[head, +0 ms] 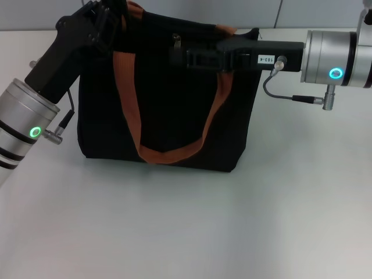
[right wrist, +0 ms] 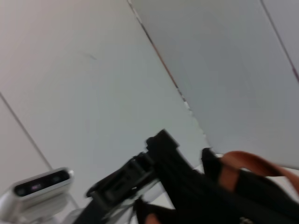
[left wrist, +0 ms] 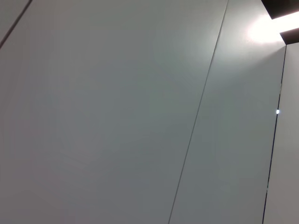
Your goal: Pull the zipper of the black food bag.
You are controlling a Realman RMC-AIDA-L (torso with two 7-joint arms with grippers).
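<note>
The white bench (head: pixel 186 232) is bare in the near part of the head view. Past that stands the black food bag (head: pixel 168 104), a boxy black fabric tote that sits upright at about the centre of the bench, slightly toward twelve o'clock. An orange-brown webbing handle strap (head: pixel 131 110) hangs down its front face in a long loop that reaches almost to the bag's lower edge; a second strap (head: pixel 135 8) shows at the top rim near eleven o'clock.

Along the bag's upper edge, the zipper (head: pixel 176 40) shows as a small silver metal tab standing up against the black fabric, at about twelve o'clock on the bag.

The right pincer (head: pixel 177 56) comes in from three o'clock on a horizontal black body with a silver wrist, its tip just beside the zipper tab; whether it is wide, narrow or holding the tab cannot be told. The left pincer (head: pixel 110 23) reaches in from nine o'clock to the bag's top corner by the strap; its state cannot be told either.

The right wrist view shows the left pincer (right wrist: pixel 161 147) beside the orange strap (right wrist: pixel 247 163) at the bag's rim. The left wrist view shows only pale grey wall panels (left wrist: pixel 117 116).
</note>
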